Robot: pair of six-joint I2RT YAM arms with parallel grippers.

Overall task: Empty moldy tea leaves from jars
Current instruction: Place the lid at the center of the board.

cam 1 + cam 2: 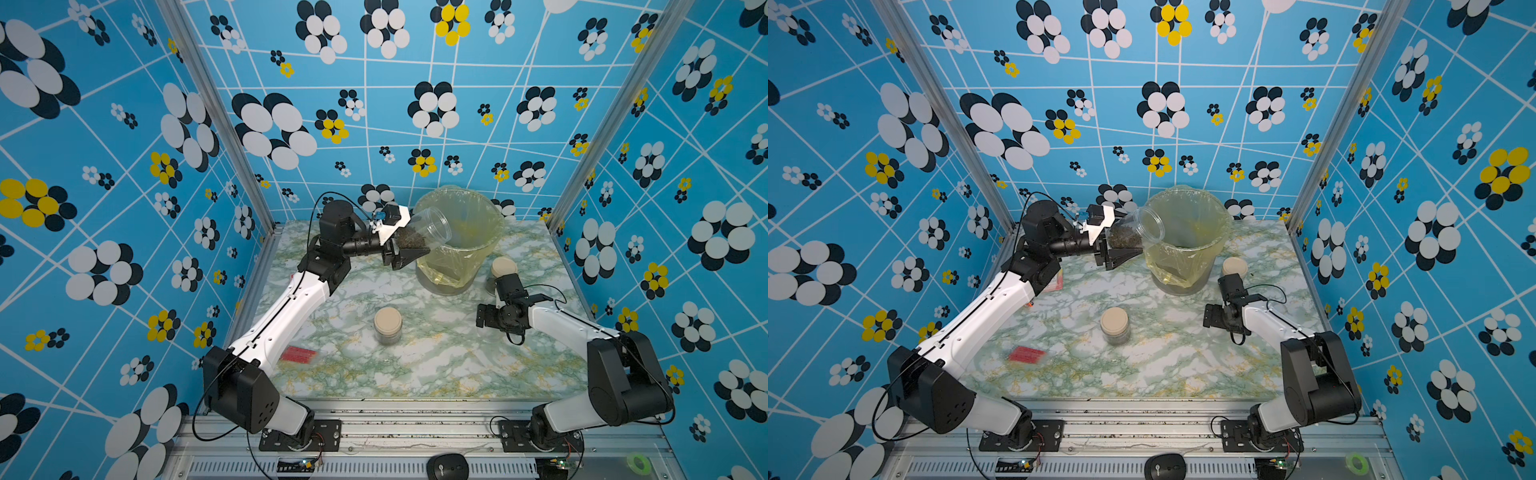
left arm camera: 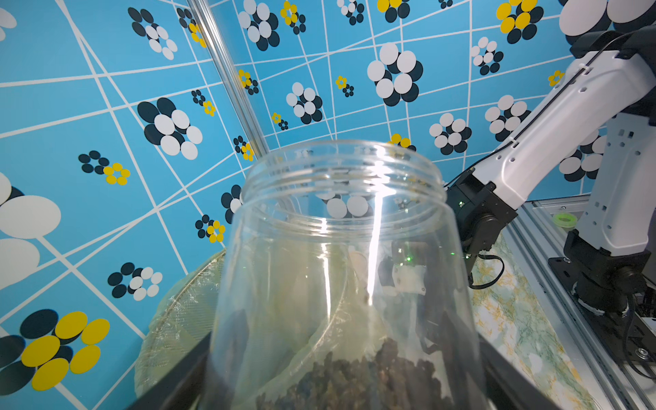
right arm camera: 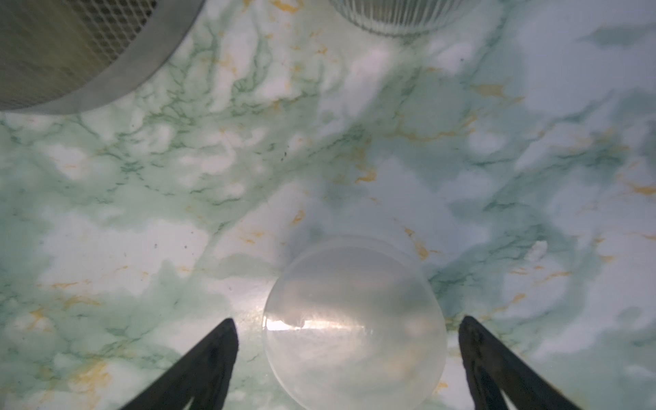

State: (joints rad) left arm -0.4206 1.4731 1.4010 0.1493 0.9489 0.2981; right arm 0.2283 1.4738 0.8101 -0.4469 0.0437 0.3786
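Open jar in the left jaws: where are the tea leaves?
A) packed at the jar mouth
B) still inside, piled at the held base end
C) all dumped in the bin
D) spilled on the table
B: in a top view the open jar is tilted with its mouth toward the bin, and the dark tea leaves sit at the base end. The left wrist view shows the neck clear.

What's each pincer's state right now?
Left pincer: closed on the lidless clear plastic jar holding dark crumbly tea leaves.
Right pincer: open around the round translucent lid, not touching it.
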